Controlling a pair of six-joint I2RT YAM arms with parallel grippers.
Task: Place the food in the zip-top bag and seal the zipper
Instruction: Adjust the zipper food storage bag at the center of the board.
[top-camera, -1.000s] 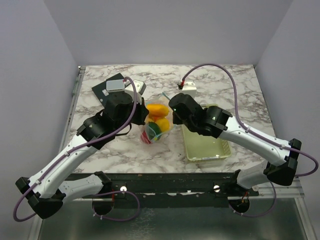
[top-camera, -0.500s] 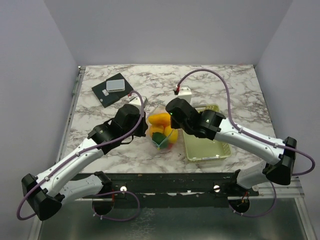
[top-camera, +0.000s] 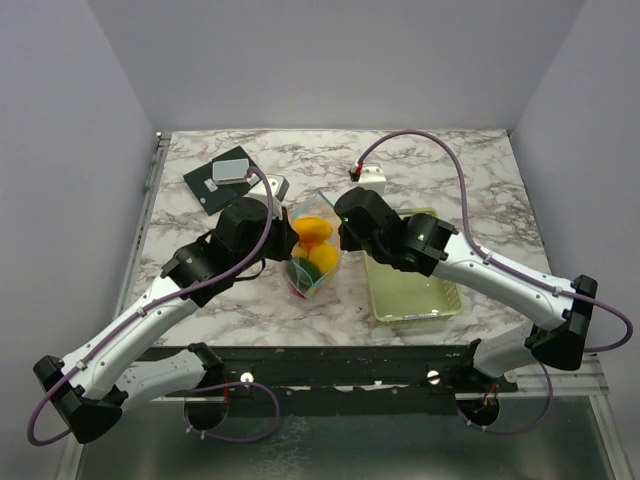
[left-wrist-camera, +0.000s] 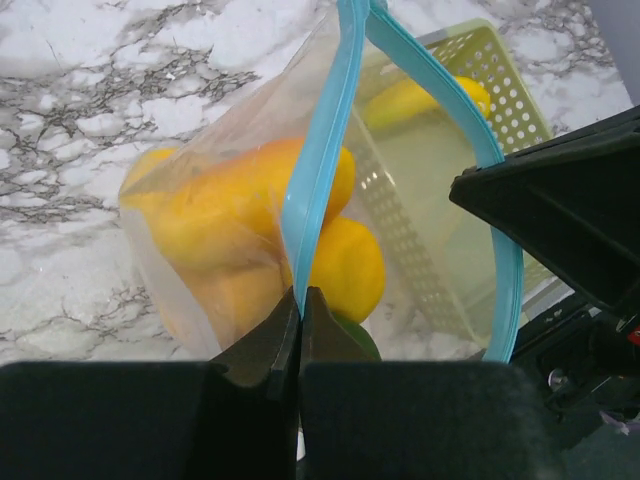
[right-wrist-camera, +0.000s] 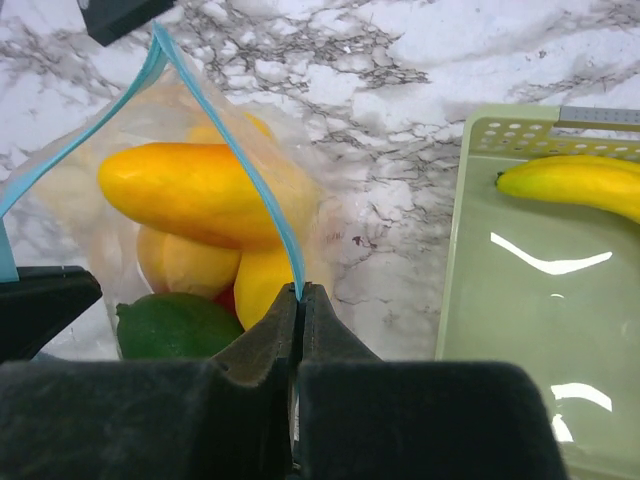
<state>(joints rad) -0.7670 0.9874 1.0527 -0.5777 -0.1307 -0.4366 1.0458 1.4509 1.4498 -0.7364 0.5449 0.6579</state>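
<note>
Grip check from my station: my left gripper (left-wrist-camera: 300, 300) has its jaws pressed together on the zipper (left-wrist-camera: 322, 170), with the blue strip pinched right at the tips. My right gripper (right-wrist-camera: 298, 296) is clamped the same way on the strip's other lip. The zip-top bag (top-camera: 312, 262) stands upright between the two grippers, its mouth spread, the two blue lips bowing apart from a shared corner at the top. I cannot tell whether its bottom touches the marble table (right-wrist-camera: 400, 60). The food (right-wrist-camera: 190, 190) sits inside the bag, just ahead of and below the right fingertips: yellow and orange pieces, a green one lowest, a sliver of red beside it. Right of the right gripper lies the pale green basket (right-wrist-camera: 470, 270), with one banana (right-wrist-camera: 575, 180) in it, apart from the bag.
</note>
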